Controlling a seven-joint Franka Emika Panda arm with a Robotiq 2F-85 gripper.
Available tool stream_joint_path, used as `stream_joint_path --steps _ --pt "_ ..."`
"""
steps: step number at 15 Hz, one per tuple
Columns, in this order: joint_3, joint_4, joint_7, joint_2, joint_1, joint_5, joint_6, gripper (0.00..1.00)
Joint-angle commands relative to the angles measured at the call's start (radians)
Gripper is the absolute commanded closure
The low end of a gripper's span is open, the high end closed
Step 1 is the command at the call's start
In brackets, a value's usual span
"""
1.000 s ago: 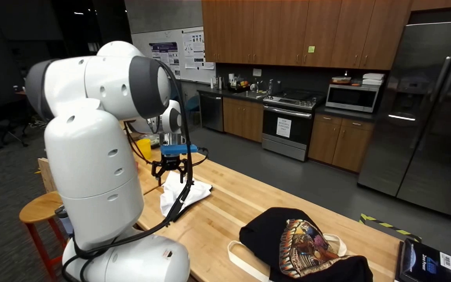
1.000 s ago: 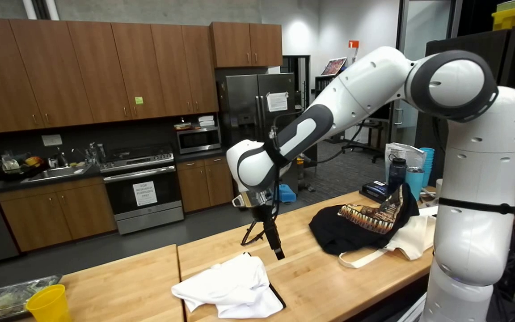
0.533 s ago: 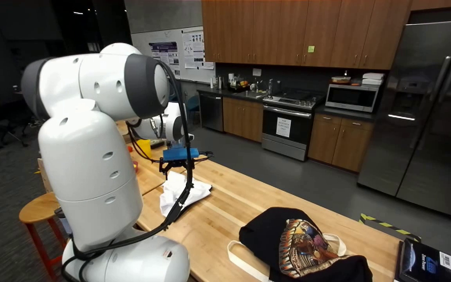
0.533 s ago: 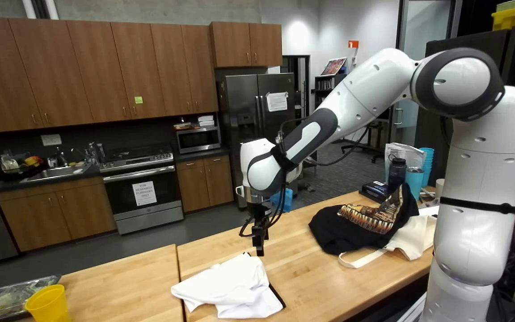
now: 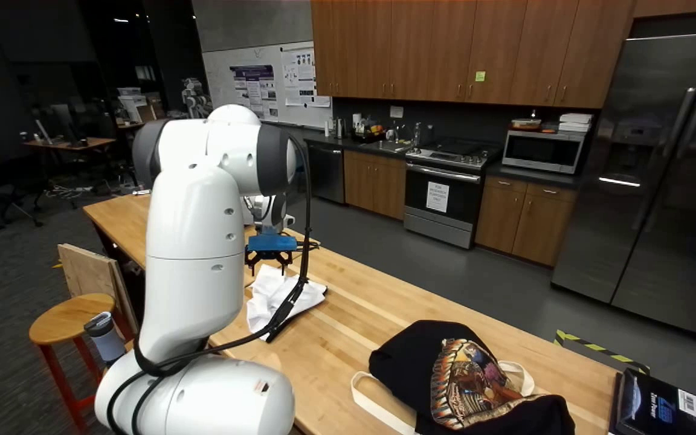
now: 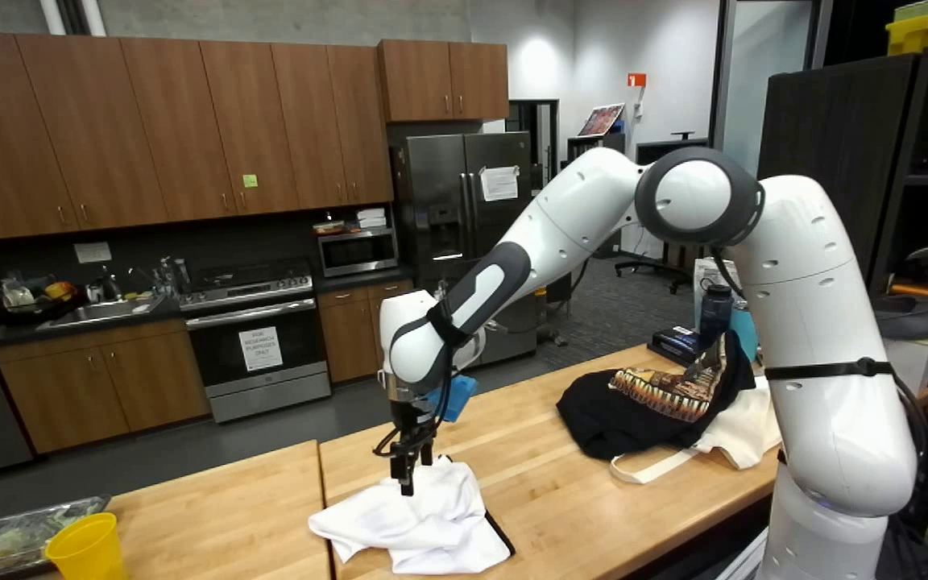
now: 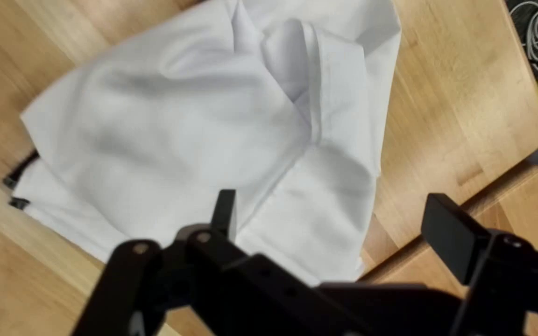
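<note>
A crumpled white cloth [image 7: 180, 140] lies on the wooden table, seen in both exterior views too [image 5: 263, 305] [image 6: 424, 532]. Something thin and black shows along one of its edges [image 6: 500, 532]. Over the cloth hangs my black gripper [image 7: 337, 223], pointing down, its jaws wide apart and holding nothing. In the wrist view the left finger is above the cloth, while the right one is past its side, over bare wood near the table seam. In an exterior view the fingertips [image 6: 407, 486] overlap the cloth's far part; whether they touch it I cannot tell.
A black tote bag [image 6: 605, 411] with a colourful print and cream straps lies farther along the table. Behind it are a black box [image 6: 676, 345] and a dark bottle [image 6: 714, 314]. A yellow cup [image 6: 89, 548] stands beside a clear-lidded tray [image 6: 17, 536]. A seam [image 6: 323, 499] divides the tabletop.
The arm has lowered and reached farther out, bringing the gripper from beside the cloth to above it. The gripper has turned more upright. Cloth and bag lie as before.
</note>
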Motion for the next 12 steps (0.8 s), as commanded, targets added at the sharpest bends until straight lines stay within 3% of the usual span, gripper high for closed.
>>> stream_joint_path --steps 1,4,9,12 --pt "0.001 0.207 0.048 0.142 0.058 -0.076 -0.108 0.0" --pt "-0.011 0.311 0.058 0.218 0.097 -0.123 -0.238 0.0" --pt "-0.011 0.428 0.06 0.283 0.132 -0.158 -0.594 0.0" --pt "-0.004 0.449 0.05 0.298 0.126 -0.14 -0.643 0.0"
